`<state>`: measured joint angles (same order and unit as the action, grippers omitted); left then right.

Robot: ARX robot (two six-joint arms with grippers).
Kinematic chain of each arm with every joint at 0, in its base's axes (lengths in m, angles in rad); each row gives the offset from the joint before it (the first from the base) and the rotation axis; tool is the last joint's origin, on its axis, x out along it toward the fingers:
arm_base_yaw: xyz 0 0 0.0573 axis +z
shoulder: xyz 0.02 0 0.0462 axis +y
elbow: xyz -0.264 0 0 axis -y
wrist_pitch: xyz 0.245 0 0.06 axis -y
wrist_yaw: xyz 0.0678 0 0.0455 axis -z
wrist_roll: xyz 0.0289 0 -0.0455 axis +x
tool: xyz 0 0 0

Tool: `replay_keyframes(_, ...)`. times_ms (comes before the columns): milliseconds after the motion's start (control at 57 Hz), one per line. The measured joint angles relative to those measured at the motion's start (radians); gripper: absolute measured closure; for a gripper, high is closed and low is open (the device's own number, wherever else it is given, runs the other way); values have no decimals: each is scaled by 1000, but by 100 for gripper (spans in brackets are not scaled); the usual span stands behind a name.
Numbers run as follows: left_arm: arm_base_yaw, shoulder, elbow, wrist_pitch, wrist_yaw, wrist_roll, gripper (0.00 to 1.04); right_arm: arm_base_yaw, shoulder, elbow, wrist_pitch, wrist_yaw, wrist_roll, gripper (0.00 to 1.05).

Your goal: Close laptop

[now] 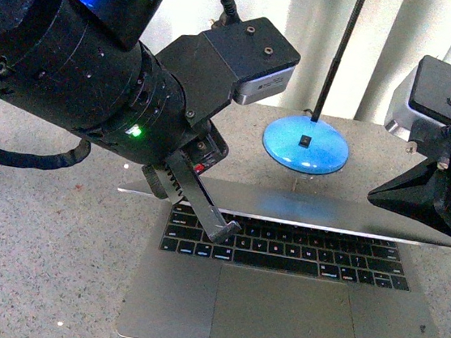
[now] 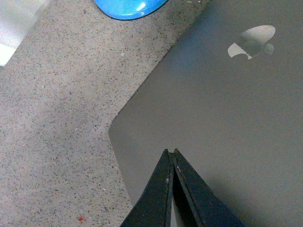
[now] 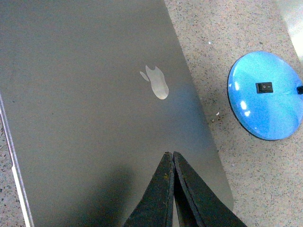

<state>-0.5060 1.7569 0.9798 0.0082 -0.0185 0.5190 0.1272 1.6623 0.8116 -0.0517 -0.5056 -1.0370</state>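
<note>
The silver-grey laptop (image 1: 289, 323) lies on the speckled table with its black keys and large trackpad showing. Its lid hangs low over the keyboard, seen almost edge-on. My left gripper (image 1: 222, 232) is shut and empty, its tips at the lid's left part above the keys. In the left wrist view the shut tips (image 2: 170, 151) are over the grey lid (image 2: 222, 109) near its corner, with the apple logo (image 2: 253, 41) beyond. My right gripper (image 1: 373, 199) is shut and empty at the lid's right part. In the right wrist view its tips (image 3: 169, 153) are over the lid (image 3: 85, 94) near the logo (image 3: 157, 82).
A blue round lamp base (image 1: 305, 144) with a black switch and a thin black stem stands just behind the laptop. It also shows in the right wrist view (image 3: 266, 94) and the left wrist view (image 2: 128, 7). White curtains hang at the back.
</note>
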Motion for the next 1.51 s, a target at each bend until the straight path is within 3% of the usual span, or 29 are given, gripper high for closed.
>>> replay_keyframes(1509,-6,46,-118,103,79,-77,101,34,108,-55,91,11,-11,102)
